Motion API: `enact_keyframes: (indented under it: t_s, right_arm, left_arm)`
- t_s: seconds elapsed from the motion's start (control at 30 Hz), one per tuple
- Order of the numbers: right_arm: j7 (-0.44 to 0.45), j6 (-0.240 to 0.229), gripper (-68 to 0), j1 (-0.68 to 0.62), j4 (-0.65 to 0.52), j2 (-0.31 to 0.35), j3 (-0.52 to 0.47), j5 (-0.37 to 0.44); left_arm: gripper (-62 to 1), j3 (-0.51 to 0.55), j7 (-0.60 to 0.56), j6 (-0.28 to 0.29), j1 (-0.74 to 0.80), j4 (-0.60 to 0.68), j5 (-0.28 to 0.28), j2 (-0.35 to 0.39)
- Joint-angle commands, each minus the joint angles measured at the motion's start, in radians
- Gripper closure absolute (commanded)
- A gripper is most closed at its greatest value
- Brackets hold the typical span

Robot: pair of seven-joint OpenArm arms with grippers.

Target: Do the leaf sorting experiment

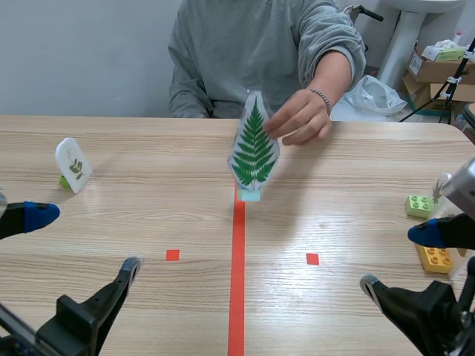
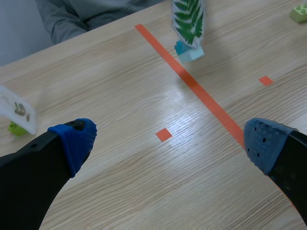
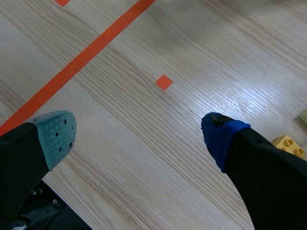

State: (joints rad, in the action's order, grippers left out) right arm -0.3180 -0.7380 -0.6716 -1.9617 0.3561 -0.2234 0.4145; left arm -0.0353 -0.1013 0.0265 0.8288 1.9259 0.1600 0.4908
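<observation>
Left gripper (image 1: 85, 241) and right gripper (image 1: 398, 259) hang spread and empty while a person's hand (image 1: 300, 119) pinches the fern card (image 1: 254, 144) upright (apparently not yet sorted).

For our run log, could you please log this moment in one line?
person's hand holds fern card at tape line; left gripper open; right gripper open

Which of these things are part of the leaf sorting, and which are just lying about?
Part of the job: fern card on its blue block, held by the person's hand; small leaf card on a green block; green brick and yellow brick with leaf cards.
Lying about: plastic bag, cardboard boxes.
</observation>
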Motion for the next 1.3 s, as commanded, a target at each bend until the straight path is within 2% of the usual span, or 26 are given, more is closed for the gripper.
enact_keyframes:
  t_s: [0.0,0.03,0.1,0.2,0.27,0.43,0.63,1.27]
  right_arm:
    - [0.010,-0.008,-53.9,-0.015,-0.015,0.007,-0.019,0.004]
    - [0.010,-0.008,-53.9,-0.017,-0.015,0.007,-0.022,0.004]
    - [0.014,-0.008,-53.9,-0.025,-0.015,0.007,-0.027,0.004]
    - [0.020,-0.008,-53.9,-0.024,-0.015,0.007,-0.027,0.004]
    - [0.027,-0.008,-53.9,-0.024,-0.015,0.007,-0.027,0.004]
    - [0.036,-0.008,-53.8,-0.024,-0.015,0.006,-0.026,0.004]
    - [0.036,-0.008,-53.8,-0.024,-0.015,0.006,-0.026,0.004]
    - [0.055,-0.008,-53.8,-0.024,-0.015,0.001,-0.025,0.023]
  left_arm:
    - [-62.3,0.010,-0.038,0.000,0.027,0.026,0.013,0.010]
    - [-62.3,0.021,-0.044,0.000,0.037,0.028,0.018,0.008]
    - [-62.3,0.042,-0.048,0.014,0.042,0.028,0.068,0.009]
    - [-62.3,0.077,-0.047,0.058,0.047,0.028,0.140,0.009]
    - [-62.3,0.096,-0.043,0.082,0.047,0.028,0.163,0.009]
    - [-62.3,0.116,-0.031,0.082,0.047,0.028,0.166,0.008]
    - [-62.3,0.116,-0.034,0.081,0.047,0.028,0.119,0.008]
    - [-62.3,0.116,-0.037,0.081,0.038,0.028,0.121,0.008]
